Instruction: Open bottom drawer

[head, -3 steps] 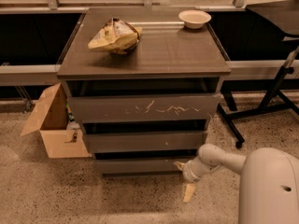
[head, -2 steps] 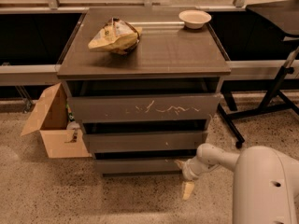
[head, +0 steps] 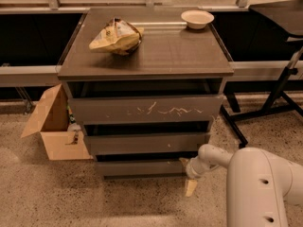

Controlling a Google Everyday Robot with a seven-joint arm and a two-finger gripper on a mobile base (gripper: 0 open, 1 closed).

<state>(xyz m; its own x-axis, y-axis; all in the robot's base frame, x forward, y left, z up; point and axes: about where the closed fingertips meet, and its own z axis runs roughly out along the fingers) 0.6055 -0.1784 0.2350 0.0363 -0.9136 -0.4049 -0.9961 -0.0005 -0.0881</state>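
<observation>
Spotted gripper [head: 187,174] low by the floor, spread wide w/ nothing grasped, just beside right end of bottom drawer [head: 142,167], lowest of three fronts under the worktop [head: 180,51].

One desk [head: 189,56] is holding three drawers: one scratched top drawer [head: 142,110], one middle drawer [head: 142,143] and one bottom drawer [head: 142,167]. Two things are lying on the desk, one crumpled bag [head: 116,36] and one bowl [head: 197,18]. One cardboard box [head: 52,126] is standing on the floor [head: 47,193] at the left. One arm [head: 213,155] is reaching in from the lower right, carrying one gripper [head: 187,175], which is hanging at the right end of the bottom drawer's front.
</observation>
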